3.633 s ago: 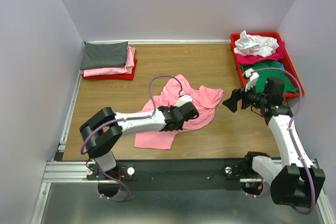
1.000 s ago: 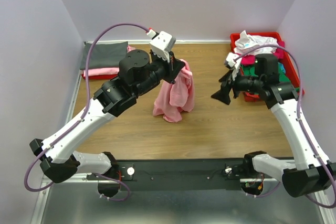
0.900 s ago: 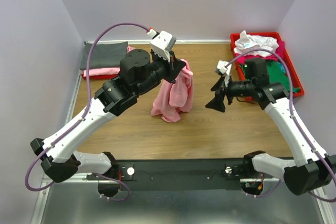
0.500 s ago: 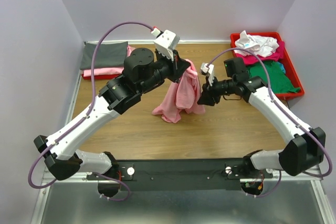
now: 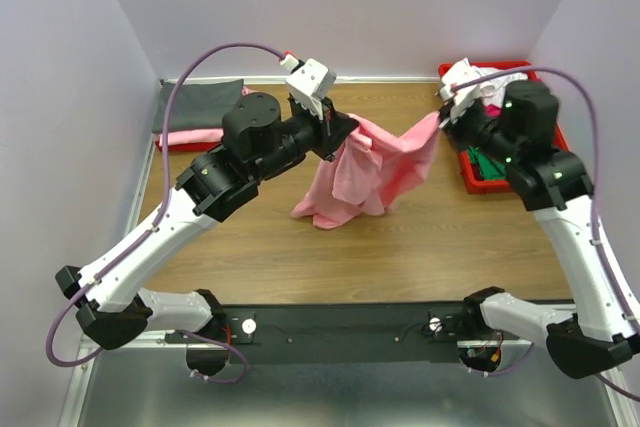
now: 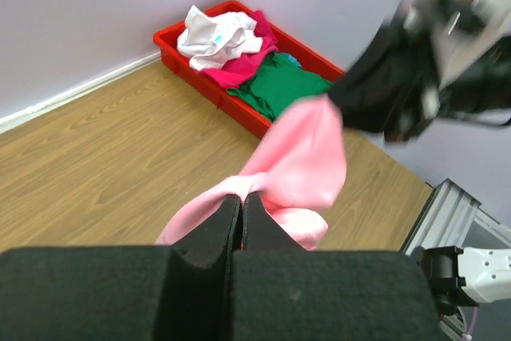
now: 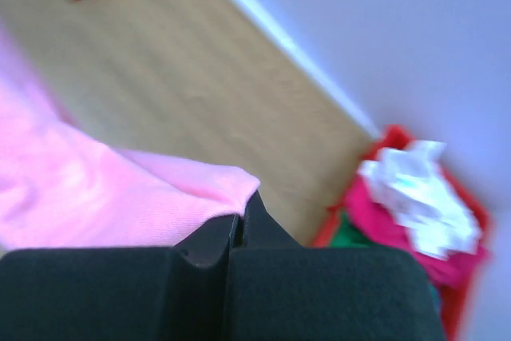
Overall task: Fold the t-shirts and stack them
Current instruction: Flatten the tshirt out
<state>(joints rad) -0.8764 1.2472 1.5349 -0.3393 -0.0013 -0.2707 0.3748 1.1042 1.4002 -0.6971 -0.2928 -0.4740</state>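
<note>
Pink cloth: the plain light pink t-shirt [image 5: 365,175] hangs over the middle of the wooden table [image 5: 420,247]. My left gripper [image 5: 338,133] is clamped on its ten o'clock corner and my right gripper [image 5: 443,119] on its two o'clock corner, likely to spread it flat for folding.

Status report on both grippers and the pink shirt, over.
Left gripper shut on pink t-shirt. Right gripper shut on its other end. Shirt strung between them, tail drooping. Red tray close under right arm.
</note>
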